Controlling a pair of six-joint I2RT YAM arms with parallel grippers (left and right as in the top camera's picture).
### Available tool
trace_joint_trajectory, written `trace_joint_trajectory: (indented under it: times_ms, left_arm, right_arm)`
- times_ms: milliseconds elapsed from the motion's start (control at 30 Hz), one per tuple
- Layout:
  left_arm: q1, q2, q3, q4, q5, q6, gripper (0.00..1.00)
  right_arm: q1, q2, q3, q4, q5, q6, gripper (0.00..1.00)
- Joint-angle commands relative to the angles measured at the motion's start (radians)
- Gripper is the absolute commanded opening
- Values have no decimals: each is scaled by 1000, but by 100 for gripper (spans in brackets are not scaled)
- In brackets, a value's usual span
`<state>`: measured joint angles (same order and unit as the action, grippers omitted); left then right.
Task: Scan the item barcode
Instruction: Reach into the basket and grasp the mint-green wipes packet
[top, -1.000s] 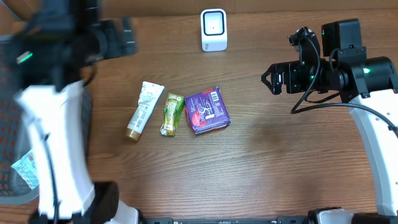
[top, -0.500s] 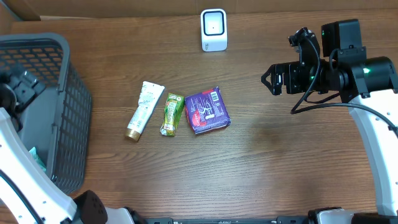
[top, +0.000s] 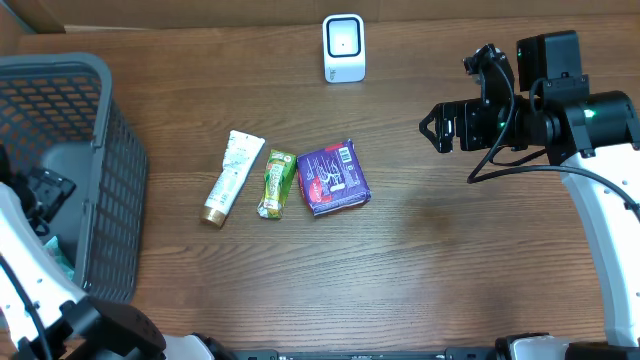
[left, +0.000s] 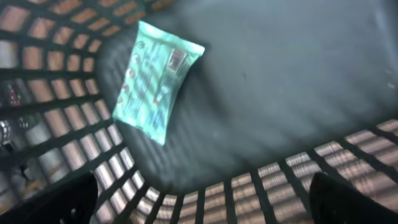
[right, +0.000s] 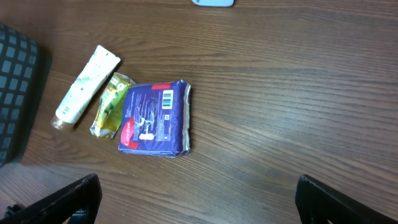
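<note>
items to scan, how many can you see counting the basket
4. On the table in a row: white tube, green sachet, purple packet. A teal packet lies in the basket, whose floor is partly hidden, so more may be there.

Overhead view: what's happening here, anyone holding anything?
Nothing is held right now. The left gripper hangs open inside the basket, above a teal packet on its floor. The right gripper is open over the right side of the table, apart from the white tube, green sachet and purple packet lined up mid-table. The scanner stands at the far edge.
</note>
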<state>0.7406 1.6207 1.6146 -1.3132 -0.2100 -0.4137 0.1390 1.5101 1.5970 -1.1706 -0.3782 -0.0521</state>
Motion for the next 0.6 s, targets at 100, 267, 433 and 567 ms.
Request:
trace_joint_trajectory:
  times_ms: [100,267,433,567]
  left_arm:
    - [13,-2,-261,217,-95,-12,99]
    - [13,-2,-396,393,-133,97,100]
    - [13,-1,-437,485,-134,187,100]
    - [26,3,-446,503,-153,223,93]
  right_arm:
    - [6,-6,26,5,-9,-1,100]
    - [6,-6,26,5,-8,-1,100]
    - [6,-6,26,6,-8,-1,100]
    - [6,-6,26,5,-8,-1,100]
